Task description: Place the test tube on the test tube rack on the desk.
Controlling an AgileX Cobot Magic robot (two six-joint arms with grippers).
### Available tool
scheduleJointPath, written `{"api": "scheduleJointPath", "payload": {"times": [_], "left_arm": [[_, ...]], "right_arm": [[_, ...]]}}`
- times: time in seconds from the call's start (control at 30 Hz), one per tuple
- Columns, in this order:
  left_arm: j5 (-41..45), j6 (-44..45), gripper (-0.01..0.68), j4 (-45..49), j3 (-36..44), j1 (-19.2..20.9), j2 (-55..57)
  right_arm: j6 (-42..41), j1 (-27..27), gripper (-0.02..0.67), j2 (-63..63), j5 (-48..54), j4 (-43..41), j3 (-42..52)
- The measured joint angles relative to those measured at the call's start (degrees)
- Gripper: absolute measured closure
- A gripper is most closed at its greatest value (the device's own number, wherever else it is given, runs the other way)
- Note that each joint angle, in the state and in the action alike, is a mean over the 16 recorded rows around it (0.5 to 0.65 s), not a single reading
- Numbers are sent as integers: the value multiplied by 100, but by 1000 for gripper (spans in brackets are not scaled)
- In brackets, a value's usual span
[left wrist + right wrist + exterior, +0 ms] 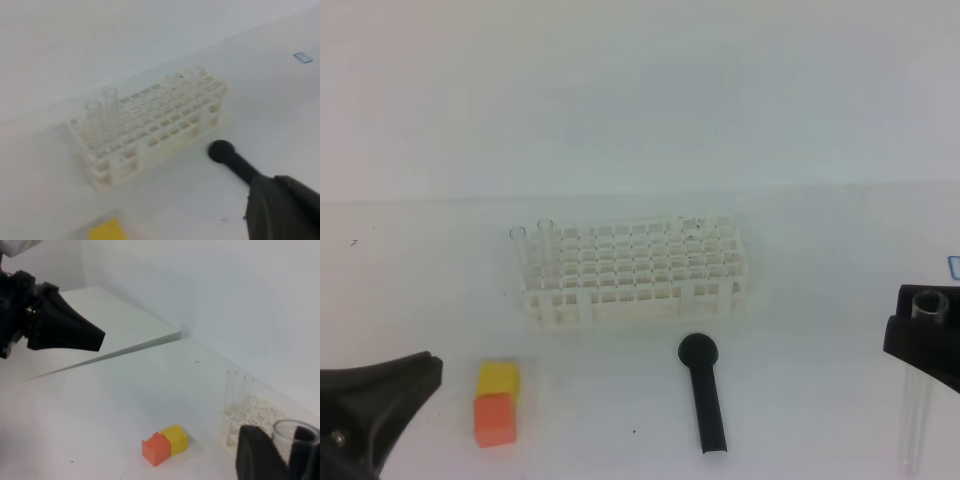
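Plainly, the left gripper [380, 395] sits idle at the desk's [420, 260] front-left corner, jaws together on nothing. Just right of it lie an orange block [494, 419] touching a yellow block [499, 378]. Mid-desk stands the test tube rack [635, 272], two tubes upright at its left end; a black tool [704, 392] lies before it. At the right edge the right gripper [925, 335] clamps the test tube [917, 400] near its open rim, hanging vertical. Judged light, stiff, slick, breakable glass; the upper grip suits lowering.
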Motion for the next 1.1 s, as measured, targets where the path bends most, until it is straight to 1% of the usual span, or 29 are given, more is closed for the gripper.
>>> {"api": "scheduleJointPath", "payload": {"times": [0.27, 0.4, 0.57, 0.77, 0.93, 1.1], "left_arm": [[38, 0, 673, -1286, 77, 0, -19], [22, 0, 673, -1640, 250, 0, -200], [-10, 0, 673, -1610, 774, 0, -724], [70, -97, 673, -1545, 1786, 0, -1614], [156, -400, 673, -1366, 2552, 0, -2212], [208, -990, 673, -888, 2998, 0, -2517]], "right_arm": [[89, 0, 527, 0, -12, 0, 0], [173, 0, 527, 0, -11, 0, 0], [317, 0, 527, 0, -9, 0, 0], [449, 0, 527, 0, -21, 0, 0], [506, 0, 527, 0, -61, 0, 0], [516, 0, 527, 0, -83, 0, 0]]}}
